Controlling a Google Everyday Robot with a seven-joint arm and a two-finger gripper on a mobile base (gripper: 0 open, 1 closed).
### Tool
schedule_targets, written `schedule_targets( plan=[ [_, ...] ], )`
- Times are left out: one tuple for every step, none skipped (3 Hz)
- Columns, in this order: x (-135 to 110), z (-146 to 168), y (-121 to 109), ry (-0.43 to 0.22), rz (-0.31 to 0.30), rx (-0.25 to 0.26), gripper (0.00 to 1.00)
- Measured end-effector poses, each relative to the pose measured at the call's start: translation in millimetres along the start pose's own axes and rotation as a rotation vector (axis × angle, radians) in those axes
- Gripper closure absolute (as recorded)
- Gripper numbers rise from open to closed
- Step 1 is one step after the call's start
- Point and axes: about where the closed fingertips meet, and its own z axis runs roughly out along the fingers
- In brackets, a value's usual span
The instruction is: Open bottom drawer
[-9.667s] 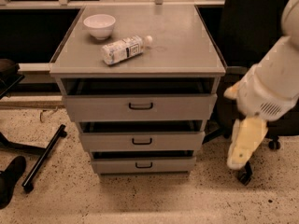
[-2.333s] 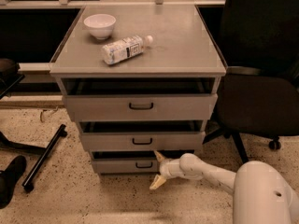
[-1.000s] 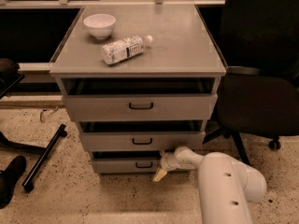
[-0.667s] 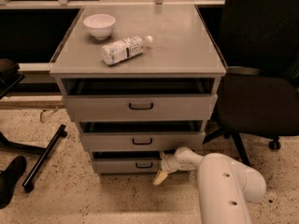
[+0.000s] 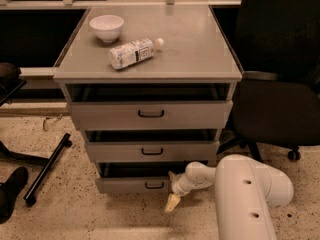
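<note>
The bottom drawer (image 5: 125, 185) is the lowest and narrowest grey front of the cabinet, with a small black loop handle (image 5: 154, 185). A dark gap shows above its front panel. My gripper (image 5: 172, 189) is low by the floor, at the right end of this drawer's front, just right of the handle. The white arm (image 5: 245, 194) reaches in from the lower right. Whether the gripper touches the handle or the panel edge cannot be told.
The middle drawer (image 5: 151, 151) and top drawer (image 5: 150, 114) sit above. A white bowl (image 5: 106, 26) and a lying plastic bottle (image 5: 134, 52) rest on the cabinet top (image 5: 200, 54). A black office chair (image 5: 280, 94) stands close on the right. A black chair base (image 5: 45, 169) lies at the left.
The arm came down from the upper right to the bottom drawer's right end. Over the last second it has moved a little.
</note>
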Motion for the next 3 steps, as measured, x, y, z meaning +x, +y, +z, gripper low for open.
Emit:
schedule_targets(
  plan=[
    [0.0, 0.0, 0.0, 0.0, 0.0, 0.0, 0.0],
    [0.1, 2.9, 3.9, -0.016, -0.004, -0.021, 0.0],
    [-0.9, 1.3, 3.9, -0.016, -0.004, -0.021, 0.0]
  ],
)
